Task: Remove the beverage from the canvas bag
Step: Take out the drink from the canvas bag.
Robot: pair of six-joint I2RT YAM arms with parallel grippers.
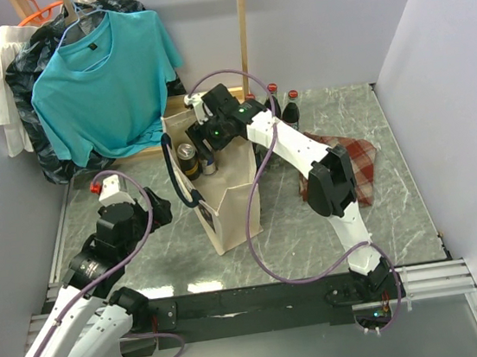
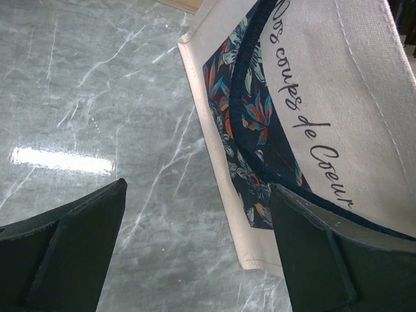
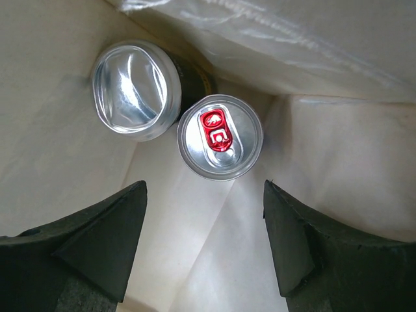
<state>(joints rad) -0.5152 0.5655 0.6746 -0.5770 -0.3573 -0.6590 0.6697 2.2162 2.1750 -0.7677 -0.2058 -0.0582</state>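
The cream canvas bag [image 1: 228,199] stands open in the middle of the table, its navy loop handle [image 1: 178,186] hanging on the left side. Two beverage cans stand inside it: one with a red tab [image 3: 220,136] and one with a plain silver end up [image 3: 135,90]. They also show in the top view [image 1: 187,158]. My right gripper [image 3: 205,247] is open and empty, reaching down inside the bag, looking down on the cans. My left gripper [image 2: 198,253] is open and empty beside the bag's left side [image 2: 338,97], its right finger [image 2: 325,260] close to the handle.
Dark bottles with red caps [image 1: 291,109] stand to the right of the bag, at the back. A red-and-white plaid cloth [image 1: 354,160] lies to the right. A teal shirt [image 1: 109,81] hangs at the back left, next to a wooden post [image 1: 244,30]. Grey walls close in both sides.
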